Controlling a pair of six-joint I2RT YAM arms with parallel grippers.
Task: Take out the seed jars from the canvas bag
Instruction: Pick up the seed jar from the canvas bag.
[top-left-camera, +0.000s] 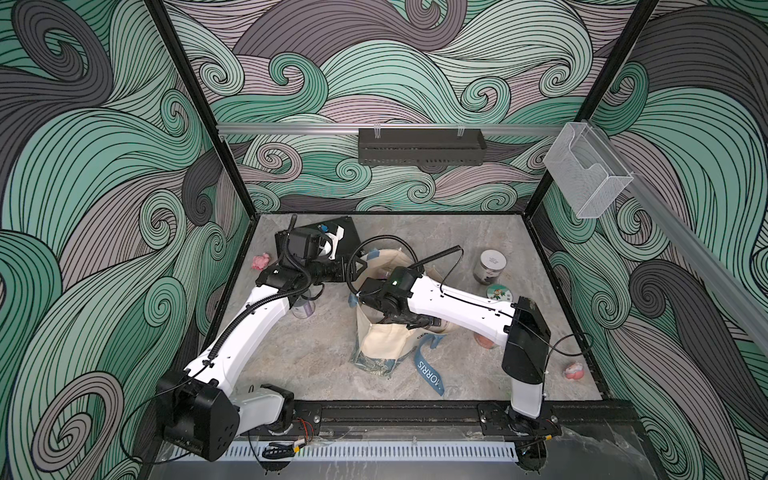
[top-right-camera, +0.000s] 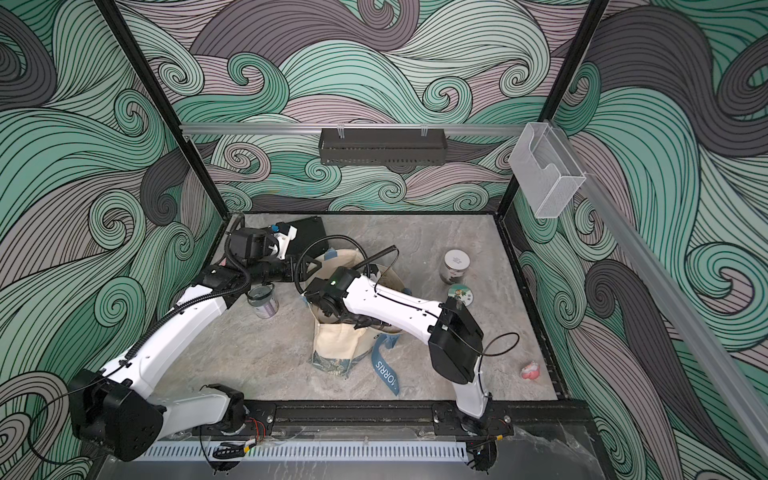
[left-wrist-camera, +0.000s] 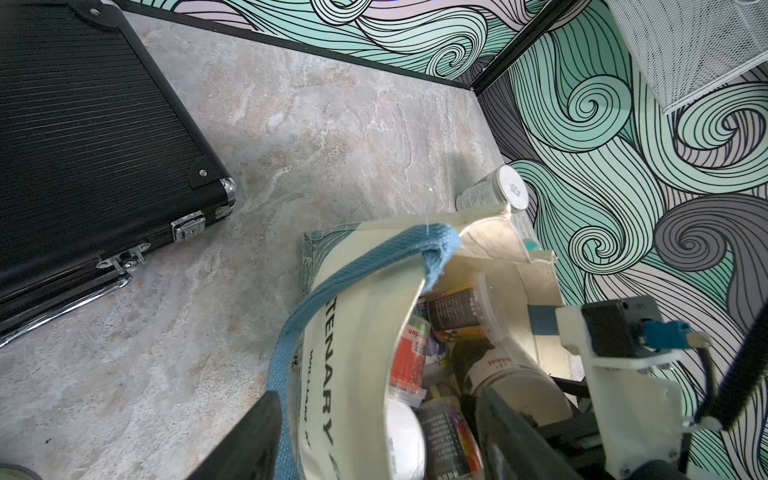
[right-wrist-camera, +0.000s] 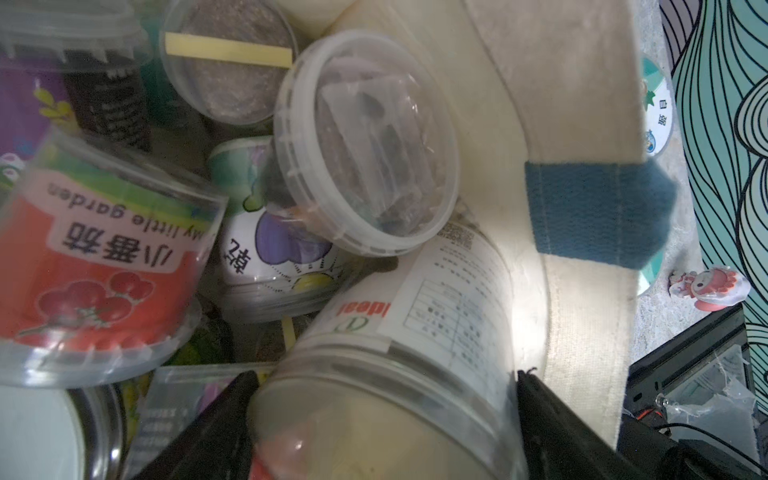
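The cream canvas bag (top-left-camera: 386, 340) (top-right-camera: 336, 340) stands open mid-table with its blue strap (top-left-camera: 428, 370) trailing in front. Several seed jars (right-wrist-camera: 104, 266) lie piled inside. My right gripper (right-wrist-camera: 386, 374) reaches into the bag (right-wrist-camera: 582, 104). Its fingers straddle a large white-lidded seed jar (right-wrist-camera: 436, 299). My left gripper (left-wrist-camera: 376, 395) stands open astride the bag's wall (left-wrist-camera: 353, 332), one finger outside by the strap, one inside. On the table, one jar (top-left-camera: 490, 266) stands at the right, a second (top-left-camera: 498, 293) beside it, and a third (top-right-camera: 264, 301) under my left arm.
A flat black ribbed case (left-wrist-camera: 83, 124) (top-left-camera: 345, 232) lies at the back left. One pink toy (top-left-camera: 262, 261) sits by the left wall, and a second pink toy (top-left-camera: 575, 371) sits near the front right corner. Walls enclose the table on three sides.
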